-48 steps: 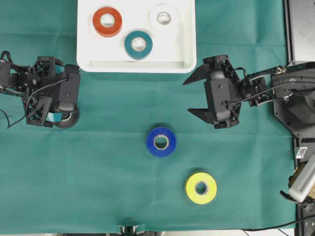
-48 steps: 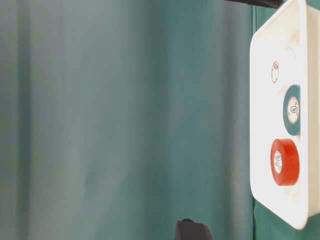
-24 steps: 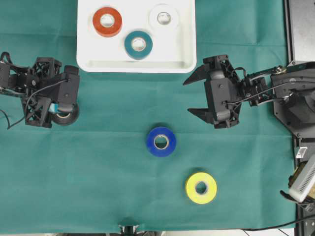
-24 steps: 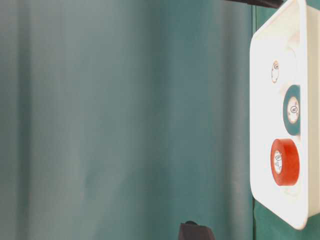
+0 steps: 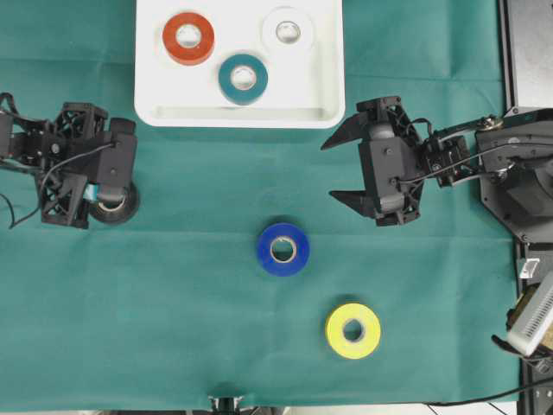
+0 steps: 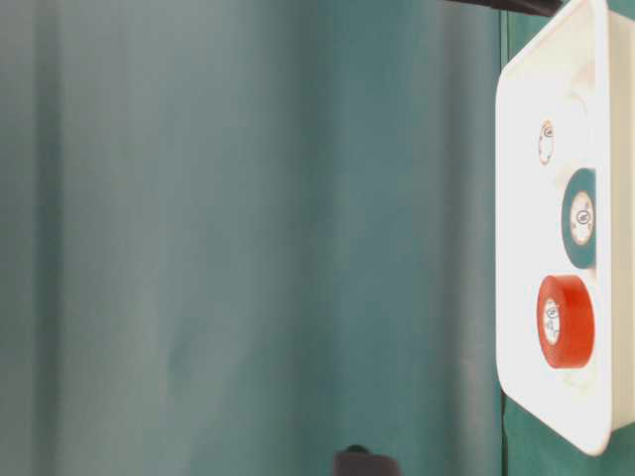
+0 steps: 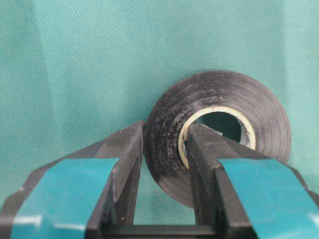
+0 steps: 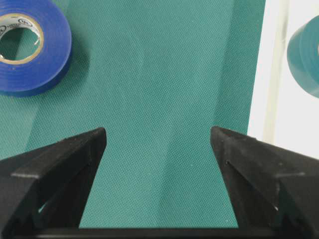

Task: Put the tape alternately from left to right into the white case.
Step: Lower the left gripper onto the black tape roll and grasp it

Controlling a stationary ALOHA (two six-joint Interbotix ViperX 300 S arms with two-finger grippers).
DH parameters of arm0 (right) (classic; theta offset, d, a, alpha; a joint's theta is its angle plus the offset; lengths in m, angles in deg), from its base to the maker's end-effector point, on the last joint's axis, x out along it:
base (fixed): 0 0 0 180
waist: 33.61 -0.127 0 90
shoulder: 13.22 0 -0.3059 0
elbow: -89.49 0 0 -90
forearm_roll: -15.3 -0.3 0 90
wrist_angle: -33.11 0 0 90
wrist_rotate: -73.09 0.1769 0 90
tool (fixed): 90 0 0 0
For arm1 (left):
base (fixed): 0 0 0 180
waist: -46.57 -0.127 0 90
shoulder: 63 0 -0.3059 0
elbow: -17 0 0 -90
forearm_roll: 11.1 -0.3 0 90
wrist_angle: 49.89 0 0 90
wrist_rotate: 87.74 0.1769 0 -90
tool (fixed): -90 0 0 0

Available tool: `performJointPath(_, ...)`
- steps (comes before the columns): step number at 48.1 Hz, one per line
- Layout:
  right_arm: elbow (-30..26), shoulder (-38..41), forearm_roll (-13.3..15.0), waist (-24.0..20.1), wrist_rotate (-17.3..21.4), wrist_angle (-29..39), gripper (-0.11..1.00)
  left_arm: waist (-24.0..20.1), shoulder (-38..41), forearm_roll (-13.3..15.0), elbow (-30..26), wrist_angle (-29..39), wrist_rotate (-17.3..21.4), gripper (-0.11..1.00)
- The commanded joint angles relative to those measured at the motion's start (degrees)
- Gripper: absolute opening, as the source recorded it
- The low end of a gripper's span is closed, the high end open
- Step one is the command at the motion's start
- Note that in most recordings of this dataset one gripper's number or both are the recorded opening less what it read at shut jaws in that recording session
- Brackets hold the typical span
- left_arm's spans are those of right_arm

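My left gripper (image 5: 105, 199) (image 7: 165, 144) is shut on the black tape (image 5: 119, 210) (image 7: 219, 129), one finger outside the roll's wall and one inside its pale core. Whether the roll is off the cloth I cannot tell. The white case (image 5: 238, 114) (image 6: 516, 198) at the back holds red-orange (image 5: 188, 38), teal (image 5: 243, 79) and white (image 5: 288, 31) rolls. Blue tape (image 5: 282, 249) (image 8: 30, 45) and yellow tape (image 5: 352, 330) lie flat on the green cloth. My right gripper (image 5: 330, 169) (image 8: 158, 137) hangs open right of the case's near corner, with nothing between its fingers.
The right arm's black base and other equipment (image 5: 527, 52) line the right edge. The cloth's front edge (image 5: 276, 406) runs just below the yellow roll. The case's rim (image 8: 271, 74) and the teal roll (image 8: 305, 55) sit at the right of the right wrist view.
My left gripper has closed on the black roll, and its dark tip in the table-level view sits a little lower. The right arm has not moved.
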Motion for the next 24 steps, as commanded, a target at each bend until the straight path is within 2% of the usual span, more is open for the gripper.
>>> performJointPath(1, -0.62, -0.79, -0.18, -0.09, 0.09, -0.44, 0.82, 0.88, -2.99, 0.0, -1.41, 0.26, -0.18, 0.23)
performJointPath(24, -0.7, -0.79, -0.18, -0.09, 0.09, -0.44, 0.82, 3.08, -9.49, 0.18, -3.16, 4.66, -0.35, 0.23)
